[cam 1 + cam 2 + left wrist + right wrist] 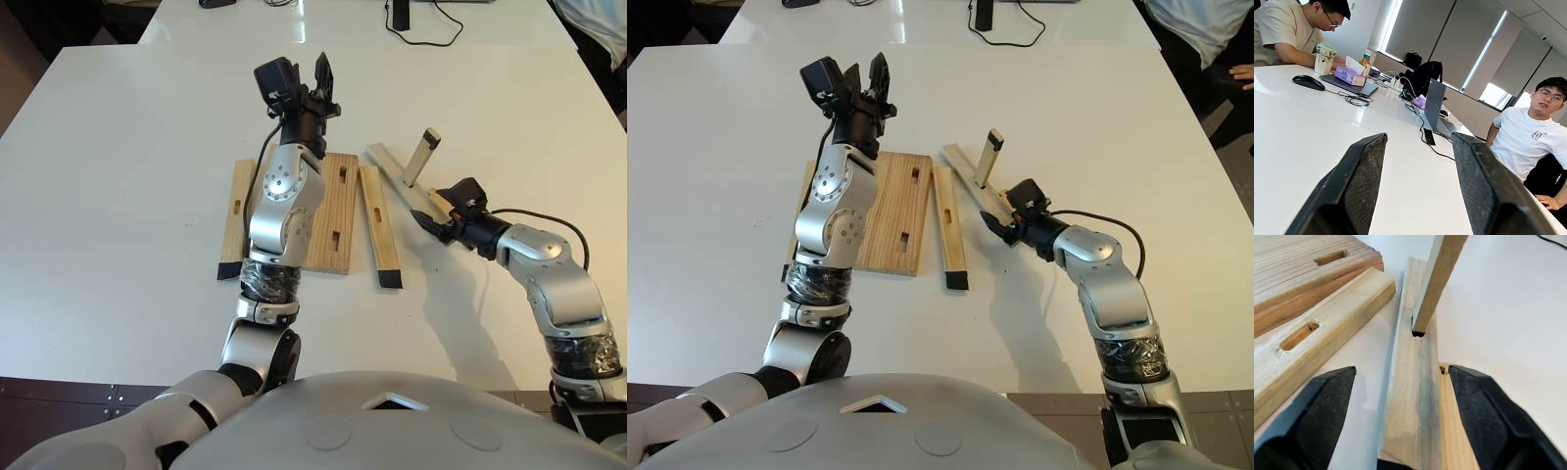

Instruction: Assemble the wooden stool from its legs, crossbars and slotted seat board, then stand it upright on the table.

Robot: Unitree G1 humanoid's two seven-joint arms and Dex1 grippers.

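Wooden crossbar [423, 155] near-upright in flat leg [391, 163]

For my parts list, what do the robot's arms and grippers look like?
The left arm and right arm are silver with rounded joints and black wrapped bands; a black cable runs along each. The left gripper and right gripper have black wedge-shaped fingers.

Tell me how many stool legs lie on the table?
3: left leg beside the seat board, partly behind the left arm; middle leg just right of the board; right leg farther right, at the right gripper. More may be hidden.
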